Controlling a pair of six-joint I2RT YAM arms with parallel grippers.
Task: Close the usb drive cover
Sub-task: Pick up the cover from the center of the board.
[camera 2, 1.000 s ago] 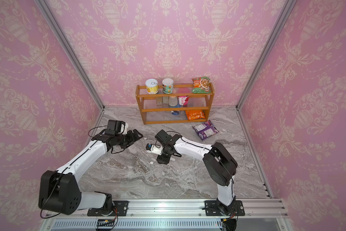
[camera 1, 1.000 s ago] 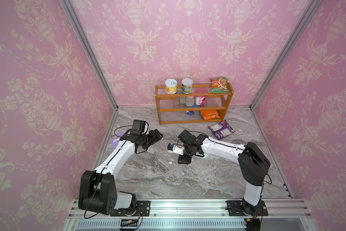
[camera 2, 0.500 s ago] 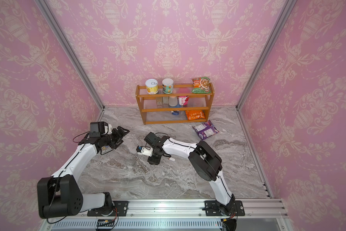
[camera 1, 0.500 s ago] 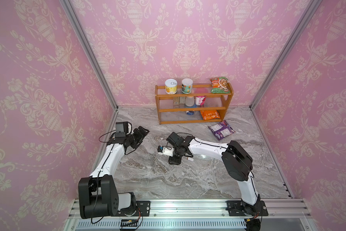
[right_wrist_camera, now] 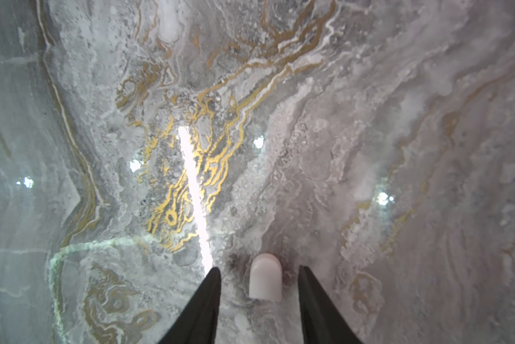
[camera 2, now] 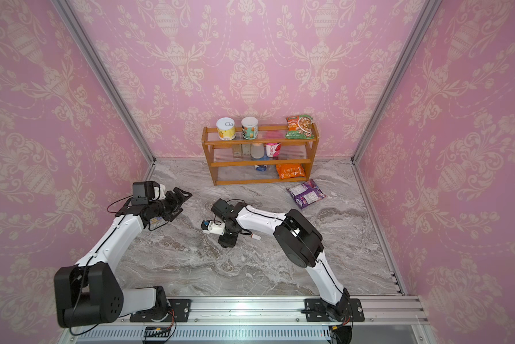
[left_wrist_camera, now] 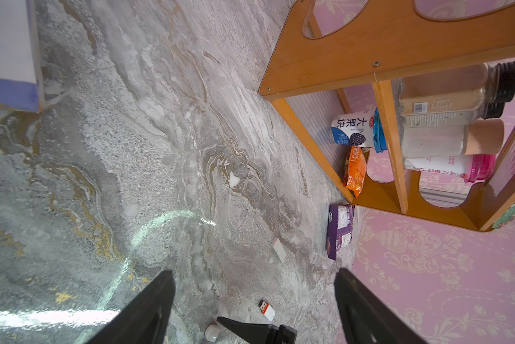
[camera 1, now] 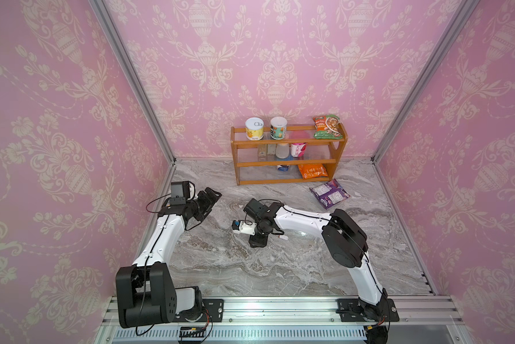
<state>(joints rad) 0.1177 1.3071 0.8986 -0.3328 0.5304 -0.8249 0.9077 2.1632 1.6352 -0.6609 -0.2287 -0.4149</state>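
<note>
The white cap (right_wrist_camera: 265, 278) is a small, rounded plastic piece lying on the marble tabletop (camera 1: 220, 268). I judge it to be feather-light, stiff and slick, likely to skid or pop out if pinched near its domed end. I would take it across its straight flanks, close to the open mouth. My right gripper (right_wrist_camera: 259, 268) points down over it, jaws narrow and standing either side of it. A gap shows on each side, so nothing is gripped yet.

The USB drive (left_wrist_camera: 266, 309) lies flat just beside that gripper, connector bare, apart from the cap. It is equally light, so I expect it to slide when the cap is pushed on unless something braces it. My left gripper (left_wrist_camera: 254, 270) hangs well off to the side, spread wide and empty.

I count one drive, one cap and two grippers. There is one wooden rack (camera 1: 286, 163) and three snack packets: green (camera 1: 326, 127), orange (camera 1: 312, 170) and purple (camera 1: 329, 195).
</note>
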